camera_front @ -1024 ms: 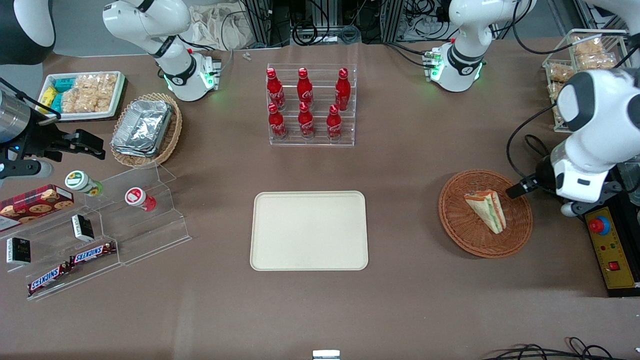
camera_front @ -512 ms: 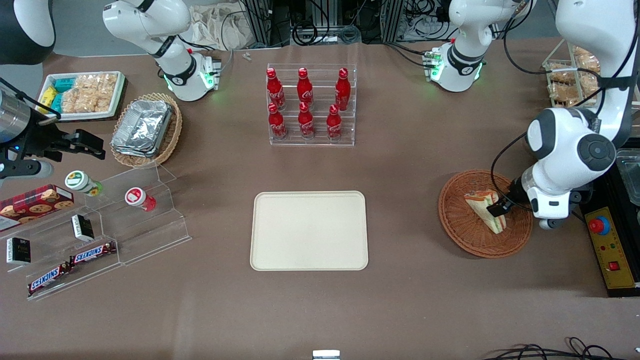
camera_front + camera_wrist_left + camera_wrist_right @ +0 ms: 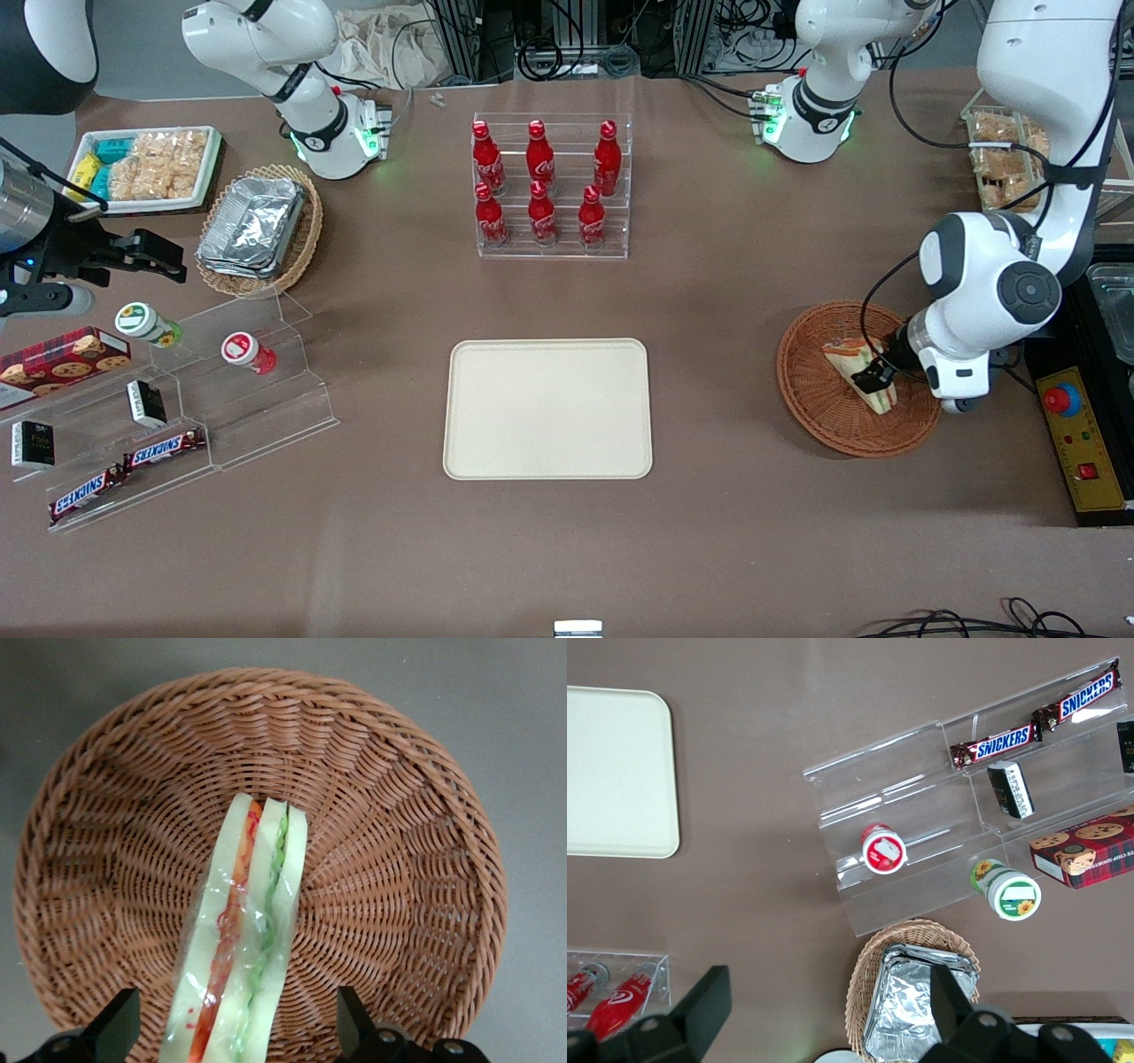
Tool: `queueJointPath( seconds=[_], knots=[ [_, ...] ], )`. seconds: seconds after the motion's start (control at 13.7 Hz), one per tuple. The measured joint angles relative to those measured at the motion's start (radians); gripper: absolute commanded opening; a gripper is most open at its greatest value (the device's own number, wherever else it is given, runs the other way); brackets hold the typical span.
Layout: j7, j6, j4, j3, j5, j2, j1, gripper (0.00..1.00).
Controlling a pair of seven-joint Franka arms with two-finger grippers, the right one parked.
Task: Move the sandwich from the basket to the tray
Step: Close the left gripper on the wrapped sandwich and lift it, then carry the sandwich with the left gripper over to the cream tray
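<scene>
Overhead, the brown surface carries a flat cream-beige rectangular tray and, toward the working arm's end, a round reddish-brown wicker basket. Inside it lies the clear-wrapped triangular wedge sandwich of pale bread with red-orange and green filling stripes. The wrist view shows the left gripper with its jaws spread wide on either side of the sandwich, holding nothing.

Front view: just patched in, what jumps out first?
The gripper hangs open over the sandwich in the basket, at the working arm's end, one finger on either side of the wedge. The tray sits mid-table, with red bottles farther from the camera.
</scene>
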Motion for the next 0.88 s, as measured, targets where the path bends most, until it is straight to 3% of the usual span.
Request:
queueJointPath(
  seconds=[0.07,0.15,0.29,0.73,0.88],
  knots=[
    [-0.003,0.001,0.0,0.0,0.004,0.011,0.0,0.99],
    [-0.006,0.003,0.0,0.0,0.015,0.021,0.0,0.8],
    [-0.016,0.009,0.0,0.0,0.027,0.037,0.0,0.01],
    [-0.025,0.006,0.019,-0.007,0.08,0.042,-0.001,0.0],
    [-0.025,-0.083,0.077,-0.02,0.082,0.033,-0.008,0.0]
  ],
)
